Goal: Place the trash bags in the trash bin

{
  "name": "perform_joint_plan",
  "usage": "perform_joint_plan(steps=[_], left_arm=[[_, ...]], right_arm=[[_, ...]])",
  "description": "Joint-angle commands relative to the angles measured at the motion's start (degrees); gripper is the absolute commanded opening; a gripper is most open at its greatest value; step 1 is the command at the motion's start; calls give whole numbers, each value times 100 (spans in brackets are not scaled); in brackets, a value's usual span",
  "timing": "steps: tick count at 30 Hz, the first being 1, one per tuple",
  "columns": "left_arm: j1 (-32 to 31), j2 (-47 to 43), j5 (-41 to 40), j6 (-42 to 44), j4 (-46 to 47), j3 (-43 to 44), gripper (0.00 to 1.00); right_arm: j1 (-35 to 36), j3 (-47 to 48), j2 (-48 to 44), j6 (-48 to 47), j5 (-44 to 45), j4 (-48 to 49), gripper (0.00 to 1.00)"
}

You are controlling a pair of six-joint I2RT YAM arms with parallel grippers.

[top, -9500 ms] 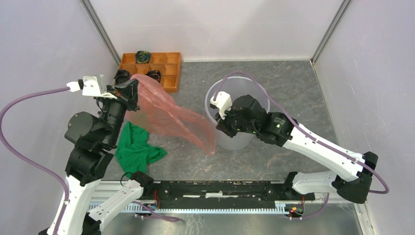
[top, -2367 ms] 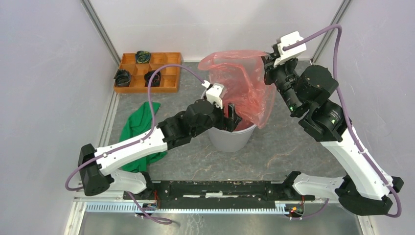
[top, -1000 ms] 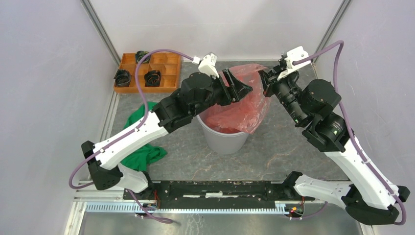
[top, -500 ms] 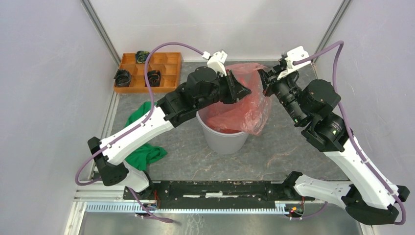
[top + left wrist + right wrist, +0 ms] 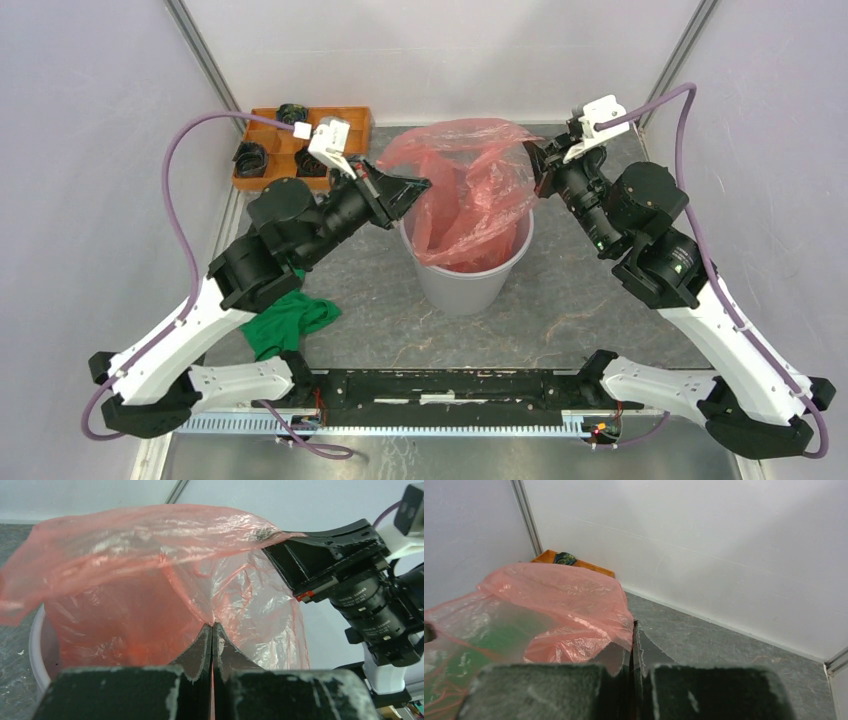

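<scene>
The red-orange trash bag [image 5: 470, 190] hangs over the pale grey trash bin [image 5: 468, 288], which stands upright on the grey worktop [image 5: 580, 300] between the two arms. The lower part of the bag is already inside the bin, while its upper part rises above the rim and is stretched between the two tools. The left tool [image 5: 424, 184] is at the left side of the bag, just above the rim. In the left wrist view its fingers [image 5: 202, 647] are pressed together with a fold of the thin film pinched between them. The right tool [image 5: 535, 165] is at the far right edge of the bag and a little higher. Its jaws are also closed, and in the right wrist view the edge of the bag [image 5: 574, 605] goes in between them. The mouth of the bag is open upward and is wider than the bin. A green cloth [image 5: 290, 320] lies crumpled on the worktop to the left of the bin, partly under the left arm. A brown wooden tray [image 5: 355, 118] with compartments sits in the far left corner, with small black rolls [image 5: 250, 158] in some of its compartments. The left arm crosses in front of part of the tray.
</scene>
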Motion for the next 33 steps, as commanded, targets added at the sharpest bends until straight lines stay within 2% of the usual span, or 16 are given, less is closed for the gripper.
perform_joint_plan(steps=[1, 6, 11, 15, 17, 20, 22, 24, 27, 30, 33], left_arm=[[-2, -50, 120, 214, 362, -373, 2], [-2, -44, 305, 138, 156, -484, 2], [-2, -669, 466, 101, 97, -1188, 2], [-2, -1255, 218, -91, -208, -1713, 2], [-2, -1491, 101, -212, -281, -1889, 2], [-2, -1676, 125, -434, -178, -2058, 2], [-2, -1731, 185, -572, -61, -2155, 2], [-2, -1773, 195, -688, -30, -2228, 2], [-2, -1827, 254, -810, -11, -2341, 2], [-2, -1861, 337, -949, 35, -2443, 2], [-2, -1882, 379, -1031, 41, -2483, 2]], right_arm=[[6, 13, 37, 137, 91, 78, 1], [2, 186, 16, 137, 174, -184, 2], [6, 19, -243, 493, 63, -894, 11], [5, -109, -341, 873, -468, -1509, 17], [2, -277, -446, 1005, -644, -1693, 32], [7, -332, -492, 1145, -712, -2079, 65], [4, -244, -465, 1210, -797, -2510, 83], [3, -189, -456, 1293, -896, -2927, 96], [7, -143, -495, 1588, -1092, -3236, 98], [4, -616, -823, 2028, -1820, -2631, 98], [5, -1053, -1134, 2441, -2192, -2118, 98]])
